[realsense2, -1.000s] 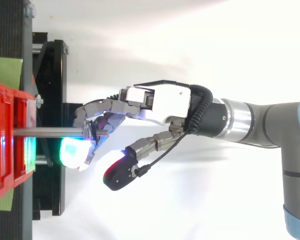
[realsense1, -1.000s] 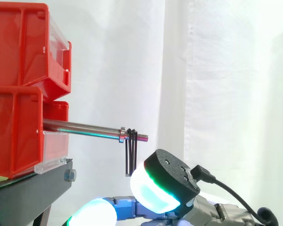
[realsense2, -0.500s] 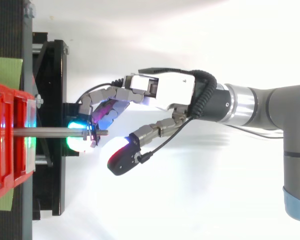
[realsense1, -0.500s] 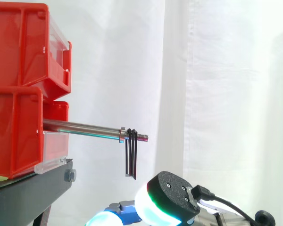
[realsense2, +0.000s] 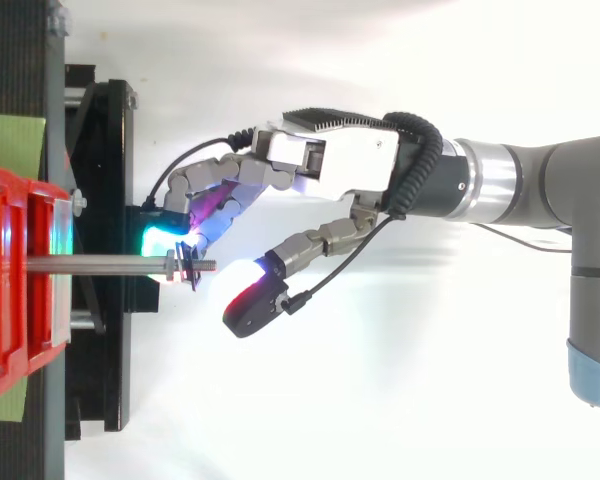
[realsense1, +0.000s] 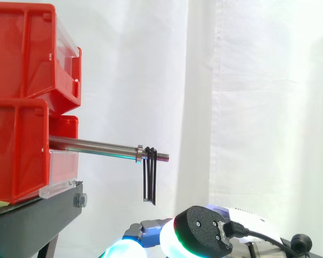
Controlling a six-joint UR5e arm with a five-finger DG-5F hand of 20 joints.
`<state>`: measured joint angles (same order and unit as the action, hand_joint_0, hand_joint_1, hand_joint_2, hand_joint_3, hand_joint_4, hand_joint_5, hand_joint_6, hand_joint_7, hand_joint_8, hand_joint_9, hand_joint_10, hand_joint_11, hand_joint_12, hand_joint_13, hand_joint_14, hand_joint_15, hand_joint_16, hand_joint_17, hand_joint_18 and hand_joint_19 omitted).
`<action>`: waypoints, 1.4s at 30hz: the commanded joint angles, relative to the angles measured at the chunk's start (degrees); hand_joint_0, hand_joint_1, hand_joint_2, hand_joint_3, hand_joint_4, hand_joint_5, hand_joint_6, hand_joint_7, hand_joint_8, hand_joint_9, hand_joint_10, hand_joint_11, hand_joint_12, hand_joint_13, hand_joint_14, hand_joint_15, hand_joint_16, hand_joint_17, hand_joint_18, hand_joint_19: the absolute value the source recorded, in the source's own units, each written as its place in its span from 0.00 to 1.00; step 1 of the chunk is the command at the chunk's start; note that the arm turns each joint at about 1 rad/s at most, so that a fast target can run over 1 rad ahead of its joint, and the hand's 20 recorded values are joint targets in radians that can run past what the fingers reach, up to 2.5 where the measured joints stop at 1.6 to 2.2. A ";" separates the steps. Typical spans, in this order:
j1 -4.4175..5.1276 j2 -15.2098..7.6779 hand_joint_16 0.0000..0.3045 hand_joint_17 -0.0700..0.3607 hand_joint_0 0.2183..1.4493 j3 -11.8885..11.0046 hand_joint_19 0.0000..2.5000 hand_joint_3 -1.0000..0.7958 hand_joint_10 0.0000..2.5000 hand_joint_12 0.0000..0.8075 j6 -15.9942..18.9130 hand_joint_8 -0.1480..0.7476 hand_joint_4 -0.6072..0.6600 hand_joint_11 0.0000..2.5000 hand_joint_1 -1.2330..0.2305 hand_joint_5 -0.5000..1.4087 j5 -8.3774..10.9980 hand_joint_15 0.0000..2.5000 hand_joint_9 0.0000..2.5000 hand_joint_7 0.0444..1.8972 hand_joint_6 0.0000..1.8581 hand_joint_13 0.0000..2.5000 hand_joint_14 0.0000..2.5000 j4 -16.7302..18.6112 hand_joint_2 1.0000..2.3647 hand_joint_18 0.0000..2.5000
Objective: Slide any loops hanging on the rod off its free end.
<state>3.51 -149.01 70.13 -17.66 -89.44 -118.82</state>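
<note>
Looks like approach: hand (realsense2: 330, 170) below loops (realsense1: 149, 180) at free end of rod (realsense1: 94, 145), fingers (realsense2: 202, 183) loose, holding nothing; needs hooking behind loops, then outward drag

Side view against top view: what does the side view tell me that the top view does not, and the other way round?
Side view: the black loops hang straight down near the threaded free end of the rod, and the robot hand sits lower than them, apart. Two red bins are stacked. Top view: the arm comes from the right, and relaxed fingers reach beside the rod tip. Both: rod, loops on it, robot hand holding nothing.
</note>
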 commanded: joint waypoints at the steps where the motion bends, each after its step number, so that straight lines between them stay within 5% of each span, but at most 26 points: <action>1: -0.17 0.03 0.20 0.47 0.30 0.00 0.18 0.36 0.00 0.42 -0.80 0.51 0.72 0.15 0.41 0.19 -0.38 0.09 0.39 0.57 0.27 0.30 0.00 0.08 0.01 0.27; 21: -2.11 2.85 0.20 0.47 0.30 0.00 0.18 0.36 0.00 0.42 -2.29 0.51 0.72 0.15 0.41 0.19 -3.19 0.09 0.40 0.57 0.27 0.31 0.00 -1.06 0.01 0.28; 42: -1.76 2.85 0.20 0.47 0.30 0.00 0.19 0.36 0.00 0.42 -6.42 0.52 0.72 0.15 0.41 0.19 -2.93 0.09 0.40 0.58 0.27 0.31 0.00 -0.71 0.01 0.29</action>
<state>1.61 -146.15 70.13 -23.21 -92.52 -119.57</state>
